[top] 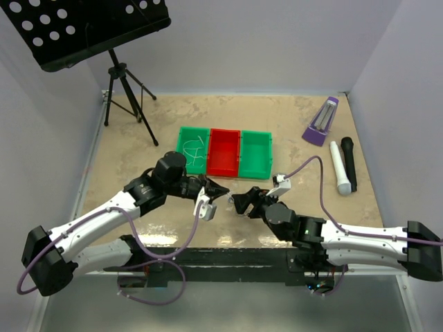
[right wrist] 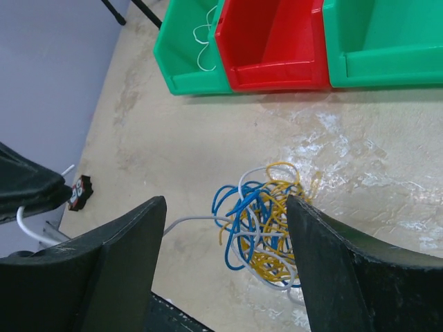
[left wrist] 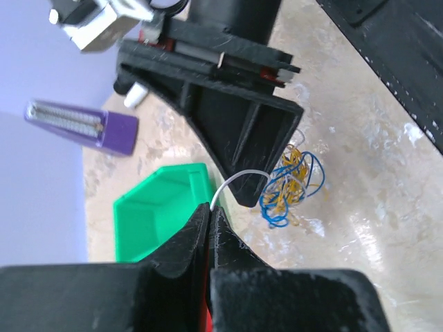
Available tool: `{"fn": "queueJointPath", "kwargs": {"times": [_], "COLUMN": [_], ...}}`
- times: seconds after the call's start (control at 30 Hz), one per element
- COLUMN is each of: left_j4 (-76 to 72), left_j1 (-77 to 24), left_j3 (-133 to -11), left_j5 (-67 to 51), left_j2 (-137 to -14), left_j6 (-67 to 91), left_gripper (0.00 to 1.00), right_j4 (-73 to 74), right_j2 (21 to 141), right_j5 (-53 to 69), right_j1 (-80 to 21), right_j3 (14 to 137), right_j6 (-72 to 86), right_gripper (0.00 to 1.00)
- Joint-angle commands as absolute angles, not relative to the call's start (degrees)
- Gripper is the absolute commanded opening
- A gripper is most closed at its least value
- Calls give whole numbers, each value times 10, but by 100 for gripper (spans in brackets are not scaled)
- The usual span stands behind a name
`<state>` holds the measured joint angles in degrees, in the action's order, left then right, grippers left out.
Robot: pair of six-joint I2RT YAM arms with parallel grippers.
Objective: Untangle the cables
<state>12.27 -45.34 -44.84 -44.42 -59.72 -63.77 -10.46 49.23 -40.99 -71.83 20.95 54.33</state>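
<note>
Cables [right wrist: 266, 235] in one tangle, three colours; left claw [left wrist: 210, 209] pinches white strand [left wrist: 232, 180]; right claw [right wrist: 225, 202] wide, empty.

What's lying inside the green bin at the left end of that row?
A thin white cable lies loosely looped on the floor of the left green bin, and nothing else shows there. The strip of floor right behind the bin's near wall is covered from view.

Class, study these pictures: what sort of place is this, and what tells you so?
Probably a robotics lab test cell: a left arm and right arm bolted at a walled-in table, coloured bins, and a practice tangle of thin cables.
</note>
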Motion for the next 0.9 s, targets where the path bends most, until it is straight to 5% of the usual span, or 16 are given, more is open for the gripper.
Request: {"fn": "queueJointPath", "kwargs": {"times": [0.0,0.63,0.87], "left_j4": [68,46,55], "left_j1": [-441,-425,-423], "left_j3": [-460,-448,-446], "left_j5": [-431,-369,-399], "left_j2": [-606,-606,-603], "left_j6": [-464,-355,-367], "left_gripper": [0,0,0], "right_j4": [-110,-122,-110], "right_j2": [484,520,544], "right_j5": [-423,-448,-493], "right_j1": [-718,-786,-792], "right_j3": [203,207,243], "right_j6": [529,530,507], "right_gripper": [74,65,70]}}
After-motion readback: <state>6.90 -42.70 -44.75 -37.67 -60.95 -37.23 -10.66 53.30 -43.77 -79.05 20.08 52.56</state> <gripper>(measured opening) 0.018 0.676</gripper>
